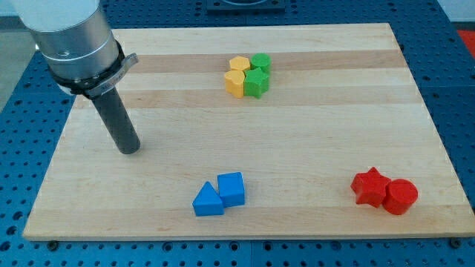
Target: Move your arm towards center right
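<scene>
My tip rests on the wooden board at the view's left, far from every block. A blue cube and a blue triangular block sit together at the view's bottom centre, right of and below my tip. A red star block and a red cylinder touch at the view's bottom right. Two yellow blocks and two green blocks cluster at the view's top centre.
The board lies on a blue perforated table. The arm's grey body stands over the board's top left corner.
</scene>
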Tool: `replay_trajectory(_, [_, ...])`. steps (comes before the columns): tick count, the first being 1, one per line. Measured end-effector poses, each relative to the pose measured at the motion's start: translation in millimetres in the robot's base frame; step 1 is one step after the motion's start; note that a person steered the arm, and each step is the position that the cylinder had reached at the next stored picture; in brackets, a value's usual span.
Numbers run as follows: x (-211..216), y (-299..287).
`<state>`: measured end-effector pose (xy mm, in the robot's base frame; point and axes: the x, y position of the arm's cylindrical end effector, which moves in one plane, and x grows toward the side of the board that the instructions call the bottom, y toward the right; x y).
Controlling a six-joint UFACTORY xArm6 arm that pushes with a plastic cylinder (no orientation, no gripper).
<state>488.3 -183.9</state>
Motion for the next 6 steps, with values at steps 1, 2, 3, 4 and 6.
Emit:
replay_trajectory(1, [0.0,3.9])
replay_trajectory(2, [-2.3,36.2])
replay_trajectory(3, [-3.9,67.8])
replay_trajectory(4, [-4.1,122.0])
replay_trajectory(6, [-17.2,271.8])
